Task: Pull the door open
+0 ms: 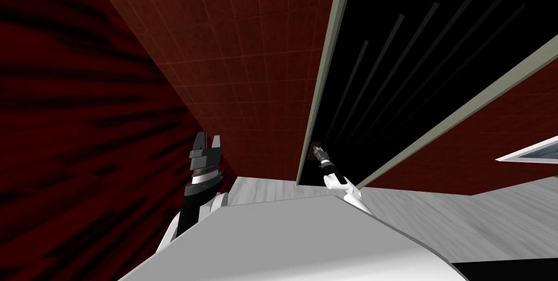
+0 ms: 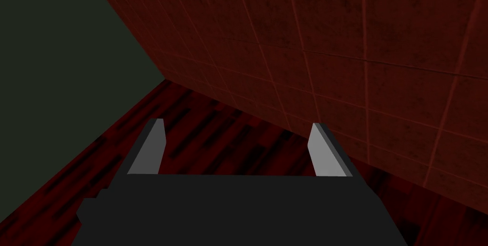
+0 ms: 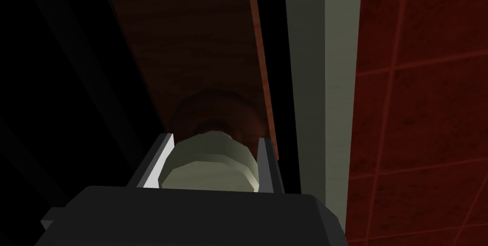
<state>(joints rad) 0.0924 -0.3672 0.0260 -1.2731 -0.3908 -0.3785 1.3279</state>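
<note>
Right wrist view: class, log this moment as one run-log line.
right jaws: shut on pale round door knob | door: black door panel beside grey-green frame | left jaws: open, near dark red tiled wall

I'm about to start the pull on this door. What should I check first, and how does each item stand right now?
1. Right gripper on the door knob: ok, jaws press its two sides.
2. Knob seated deep in the jaws: ok, it reaches the gripper body.
3. Left gripper out of the way: ok, open, by the red tiled wall, apart from the door.
4. Latch released from the door frame: cannot tell.
5. Room for the door to swing toward me: cannot tell.
</note>
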